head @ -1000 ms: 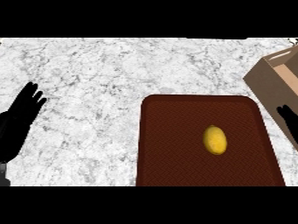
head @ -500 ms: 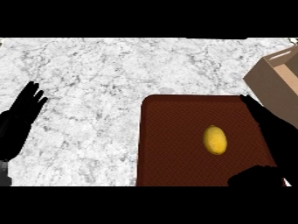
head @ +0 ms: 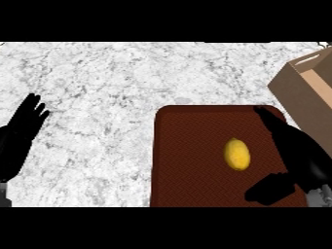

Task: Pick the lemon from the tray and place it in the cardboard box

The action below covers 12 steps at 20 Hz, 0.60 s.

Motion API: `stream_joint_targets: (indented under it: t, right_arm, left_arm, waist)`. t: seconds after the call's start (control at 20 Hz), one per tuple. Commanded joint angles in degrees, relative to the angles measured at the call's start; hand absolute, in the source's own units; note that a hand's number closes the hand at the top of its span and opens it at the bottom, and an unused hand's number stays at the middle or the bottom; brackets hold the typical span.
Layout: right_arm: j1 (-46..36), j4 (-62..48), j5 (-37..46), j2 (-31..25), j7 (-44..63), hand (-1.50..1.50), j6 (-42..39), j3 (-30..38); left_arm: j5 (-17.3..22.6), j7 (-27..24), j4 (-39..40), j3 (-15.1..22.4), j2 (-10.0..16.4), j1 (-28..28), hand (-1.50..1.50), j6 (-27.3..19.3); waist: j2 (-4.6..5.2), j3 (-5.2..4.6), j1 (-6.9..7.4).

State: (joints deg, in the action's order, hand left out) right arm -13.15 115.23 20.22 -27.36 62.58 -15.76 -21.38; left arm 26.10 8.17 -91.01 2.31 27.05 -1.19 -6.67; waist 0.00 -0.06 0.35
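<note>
Well left of the tray (head: 190, 165), the left hand (head: 14, 141) rests with its fingers straight and pointing up. The lemon (head: 236, 154) lies on the tray, right of its middle (nothing touches it). Over the tray's right edge the right hand (head: 305, 155) is spread, its thumb jutting out apart from the lemon. The cardboard box (head: 319, 92) stands beyond the tray's far right corner.

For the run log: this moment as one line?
right hand: open, beside lemon, apart | lemon: on tray | left hand: open, resting | cardboard box: right of tray

one lemon (head: 236, 154), one tray (head: 190, 160), one cardboard box (head: 319, 97), two robot hands: left (head: 14, 141), right (head: 301, 155).
</note>
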Motion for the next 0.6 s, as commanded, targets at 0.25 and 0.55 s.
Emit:
stream_joint_targets:
  t: [0.25,0.55]
  right_arm:
    - [1.6,2.0,4.5,4.6,5.5,-1.5,-2.8,-1.1]
    - [-2.7,-3.7,8.2,7.1,2.1,-1.5,-5.4,0.0]
  left_arm:
    - [-1.2,3.3,-4.1,-2.5,-1.3,2.8,0.0,1.2]
    - [-2.4,0.8,0.5,-4.7,-3.1,0.9,0.0,4.2]
  waist:
    - [-0.12,0.06,-0.26]
    - [-0.02,0.04,-0.23]
